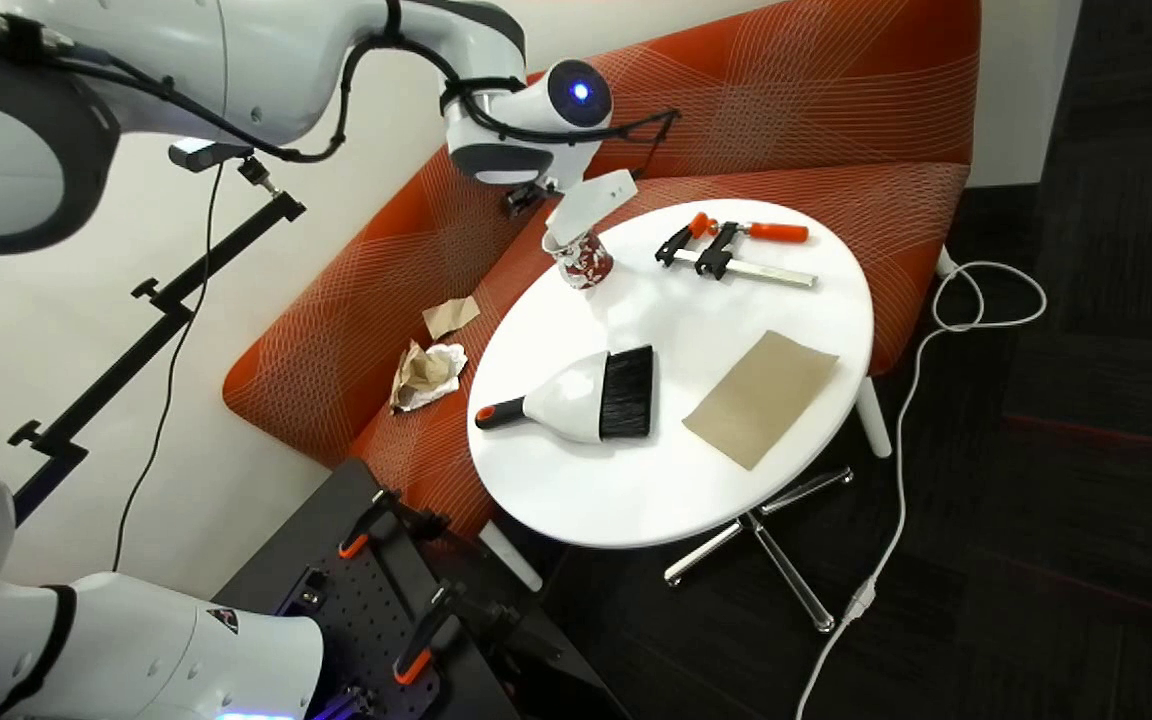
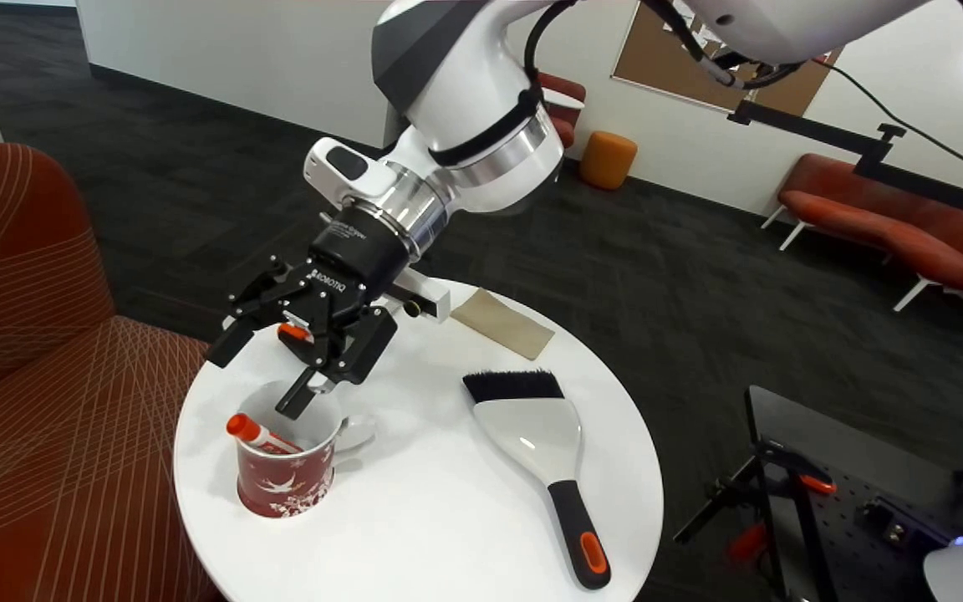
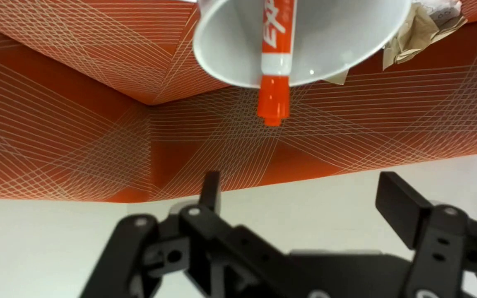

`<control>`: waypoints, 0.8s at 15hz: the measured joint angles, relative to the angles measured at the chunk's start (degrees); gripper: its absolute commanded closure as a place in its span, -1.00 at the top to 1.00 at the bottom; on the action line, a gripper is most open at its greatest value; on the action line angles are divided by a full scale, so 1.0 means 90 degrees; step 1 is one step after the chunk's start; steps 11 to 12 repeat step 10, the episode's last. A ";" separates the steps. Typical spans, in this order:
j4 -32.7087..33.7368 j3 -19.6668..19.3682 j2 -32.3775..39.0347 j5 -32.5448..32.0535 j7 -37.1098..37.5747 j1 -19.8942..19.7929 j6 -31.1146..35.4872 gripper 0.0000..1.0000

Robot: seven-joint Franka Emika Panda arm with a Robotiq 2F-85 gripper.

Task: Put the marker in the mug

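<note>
The mug, white inside with a red and white pattern outside, stands upright on the round white table in both exterior views point(image 1: 588, 264) point(image 2: 285, 487), and its rim shows in the wrist view point(image 3: 230, 54). The red and white marker point(image 2: 262, 436) leans inside the mug, its red cap end sticking out past the rim; it also shows in the wrist view point(image 3: 276, 62). In an exterior view the marker is hidden. My gripper point(image 2: 262, 374) is open and empty, above the mug's rim and apart from the marker. Its spread fingers show in the wrist view point(image 3: 299, 182).
A brush with dustpan point(image 1: 576, 400) lies on the white table point(image 1: 576, 500). A tan sheet point(image 1: 764, 395) lies beside it. A clamp with an orange handle point(image 1: 736, 260) lies near the table's far edge. An orange bench point(image 1: 796, 120) borders the table, with crumpled paper point(image 1: 431, 375) on it.
</note>
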 measured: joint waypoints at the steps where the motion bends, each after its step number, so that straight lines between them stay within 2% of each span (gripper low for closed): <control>1: -0.0082 0.0003 -0.0140 0.0000 -0.0045 0.0028 0.0000 1.00; 8: -0.0912 0.0004 -0.1268 -0.0010 -0.0228 0.0131 -0.0001 1.00; 12: -0.1114 -0.0006 -0.1496 -0.0129 -0.0225 0.0147 -0.0012 1.00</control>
